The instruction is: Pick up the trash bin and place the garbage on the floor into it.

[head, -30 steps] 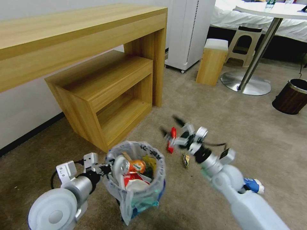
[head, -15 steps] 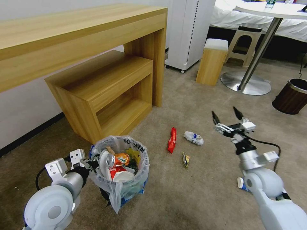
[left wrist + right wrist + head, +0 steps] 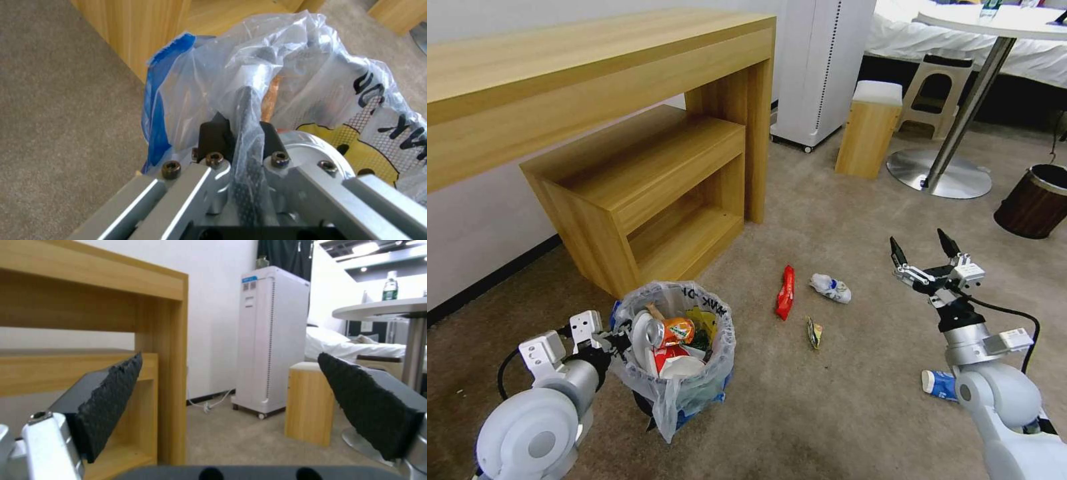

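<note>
Trash bin, small, blue and lined with a printed plastic bag, still hangs from the left gripper above the beige carpet, about as high as a second ago. The left gripper is pinched shut on the bin's near rim; the left wrist view shows the dark fingers pressed together on rim and bag film. Inside the bin lie a crushed orange can, a white paper cup and a wooden stick.

The right gripper has swung away from the litter and now hovers raised, well off to the side of it, jaws spread wide and holding nothing; the right wrist view looks level across the room between the two open pads. Ahead of the bin and between the two grippers, a red wrapper, a crumpled white wrapper and a small yellow-dark wrapper remain on the carpet. A blue-and-white container lies just beside the right arm's elbow.

Judgement: the bin appears to have been repositioned and the right arm reset, so several pieces of garbage remain to be collected.
</note>
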Available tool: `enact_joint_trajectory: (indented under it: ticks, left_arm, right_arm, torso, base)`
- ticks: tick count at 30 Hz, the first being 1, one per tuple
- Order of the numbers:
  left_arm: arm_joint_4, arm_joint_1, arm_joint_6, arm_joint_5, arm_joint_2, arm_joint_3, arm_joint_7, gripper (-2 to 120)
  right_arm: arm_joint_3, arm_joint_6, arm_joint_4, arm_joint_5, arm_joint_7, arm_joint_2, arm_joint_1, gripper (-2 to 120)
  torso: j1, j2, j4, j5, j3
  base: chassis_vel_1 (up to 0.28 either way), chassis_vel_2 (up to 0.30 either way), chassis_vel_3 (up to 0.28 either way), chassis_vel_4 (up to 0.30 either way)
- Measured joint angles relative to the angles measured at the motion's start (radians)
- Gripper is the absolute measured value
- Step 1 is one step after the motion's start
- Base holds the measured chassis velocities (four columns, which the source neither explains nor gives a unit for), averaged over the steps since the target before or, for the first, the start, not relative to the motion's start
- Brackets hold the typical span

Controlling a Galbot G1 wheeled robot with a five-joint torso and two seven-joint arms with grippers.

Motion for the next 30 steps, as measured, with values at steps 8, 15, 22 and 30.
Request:
enact_joint_trajectory:
  ticks: [8, 15, 22, 30]
  left_arm:
    - [-0.004, 0.002, 0.000, 0.000, 0.003, -0.003, 0.002, 2]
    - [0.001, 0.002, -0.003, 0.000, 0.004, 0.003, 0.009, 2]
    - [0.005, 0.004, -0.015, 0.009, 0.007, -0.009, 0.014, 2]
    - [0.010, 0.007, -0.020, 0.010, 0.011, -0.016, 0.016, 2]
  right_arm:
    - [0.013, 0.001, 0.005, 0.018, -0.001, -0.003, -0.003, 100]
    - [0.008, 0.000, 0.006, 0.035, -0.001, -0.028, 0.001, 100]
    - [-0.008, -0.006, 0.005, 0.037, 0.012, -0.019, 0.008, 100]
    - [-0.021, -0.009, 0.003, 0.039, 0.013, -0.007, 0.011, 100]
  torso:
    - [0.000, 0.000, -0.0001, 0.0000, 0.000]
    - [0.000, 0.000, -0.0002, 0.0000, 0.000]
    - [0.000, 0.000, -0.0007, 0.0000, 0.000]
    - [0.000, 0.000, 0.0000, 0.0000, 0.000]
  base:
    - [-0.039, -0.039, -0.043, -0.041]
    - [-0.080, -0.084, -0.070, -0.078]
    - [-0.087, -0.072, -0.076, -0.084]
    - [0.000, 0.000, 0.000, 0.000]
